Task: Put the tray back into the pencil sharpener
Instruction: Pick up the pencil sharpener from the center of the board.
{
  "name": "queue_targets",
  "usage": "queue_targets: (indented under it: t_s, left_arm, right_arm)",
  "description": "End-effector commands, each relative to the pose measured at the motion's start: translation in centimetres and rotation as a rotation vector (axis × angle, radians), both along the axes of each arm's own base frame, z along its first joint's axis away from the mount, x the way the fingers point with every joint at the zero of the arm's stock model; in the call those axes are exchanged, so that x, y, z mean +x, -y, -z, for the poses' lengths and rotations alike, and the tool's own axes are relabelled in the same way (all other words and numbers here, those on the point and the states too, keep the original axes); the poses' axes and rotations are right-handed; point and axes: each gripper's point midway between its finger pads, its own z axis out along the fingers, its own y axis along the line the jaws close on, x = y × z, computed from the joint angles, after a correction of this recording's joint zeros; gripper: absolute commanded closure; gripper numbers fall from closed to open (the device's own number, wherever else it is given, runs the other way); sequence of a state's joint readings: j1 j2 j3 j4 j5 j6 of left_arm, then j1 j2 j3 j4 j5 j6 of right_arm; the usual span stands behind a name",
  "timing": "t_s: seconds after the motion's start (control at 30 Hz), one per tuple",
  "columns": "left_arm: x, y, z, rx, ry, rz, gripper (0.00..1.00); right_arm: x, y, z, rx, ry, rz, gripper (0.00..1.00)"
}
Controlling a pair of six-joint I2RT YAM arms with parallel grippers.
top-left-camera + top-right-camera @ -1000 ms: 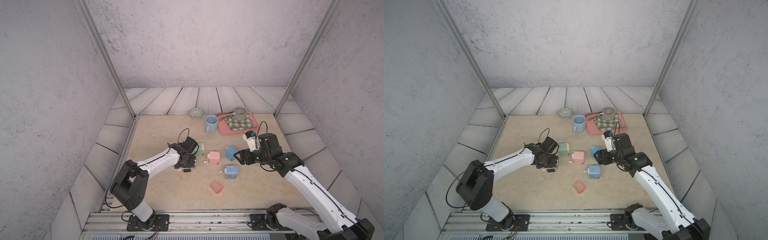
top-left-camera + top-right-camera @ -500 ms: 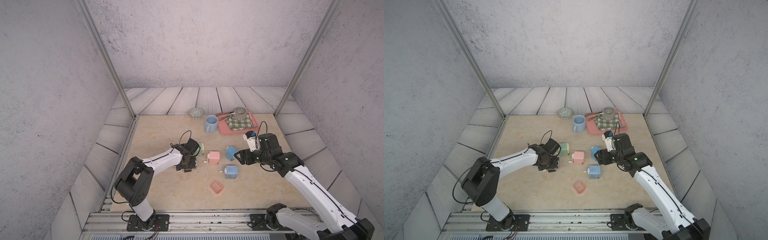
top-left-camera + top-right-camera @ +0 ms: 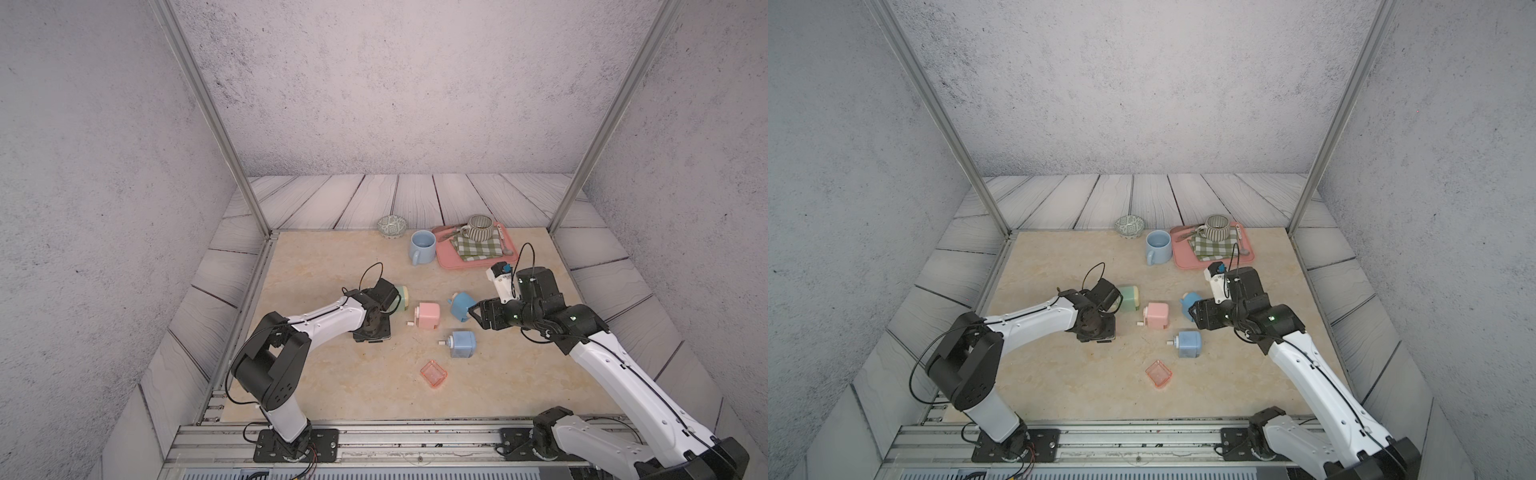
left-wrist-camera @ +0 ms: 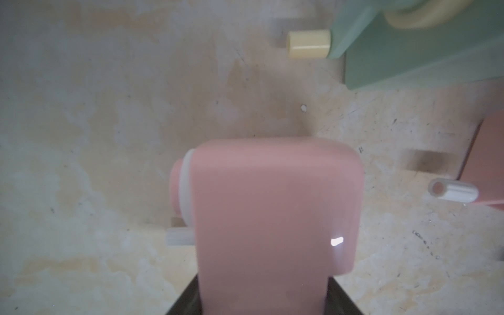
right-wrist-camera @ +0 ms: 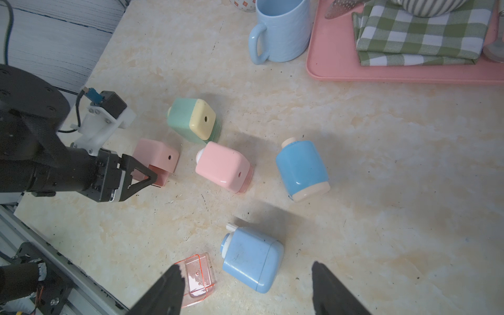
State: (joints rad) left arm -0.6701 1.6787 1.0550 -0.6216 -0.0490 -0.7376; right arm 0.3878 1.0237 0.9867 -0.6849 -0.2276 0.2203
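On the tabletop (image 3: 332,374), left gripper (image 5: 151,174) clasping pink pencil sharpener (image 5: 156,154), right gripper (image 5: 245,267) wide, tray (image 3: 433,374) apart.

We note glossy smooth plastic on pink sharpener (image 4: 275,218), clear orange plastic tray (image 5: 200,275), woven checked cloth (image 5: 420,35), matt marbled table (image 5: 381,163).

The beige marbled counter (image 3: 332,257) bears a pink sharpener (image 5: 156,156) between the left fingers (image 5: 141,177), with a green sharpener (image 5: 182,122) and a second pink sharpener (image 5: 222,169) just beyond them. Ahead of the right fingers (image 5: 163,289) lie a blue sharpener (image 5: 301,166), a paler blue sharpener (image 5: 251,259) and a clear pink tray (image 5: 197,275). Farther off are a blue mug (image 5: 283,30), a patterned bowl (image 3: 391,226) and a pink serving tray (image 5: 335,54).
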Motion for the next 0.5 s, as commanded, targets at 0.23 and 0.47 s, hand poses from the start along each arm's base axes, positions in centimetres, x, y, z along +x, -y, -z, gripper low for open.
queue_targets:
  t_s: [0.23, 0.47]
  left_arm:
    - [-0.1, -1.2, -1.8, 0.008, 0.090, 0.020, 0.56]
    - [0.2, 0.5, -8.0, -0.086, 0.417, 0.211, 0.69]
  right_arm:
    - [-0.6, 0.0, -0.7, 0.017, -0.004, 0.000, 0.24]
    - [-1.6, -2.1, -2.1, 0.146, -0.075, -0.048, 0.24]
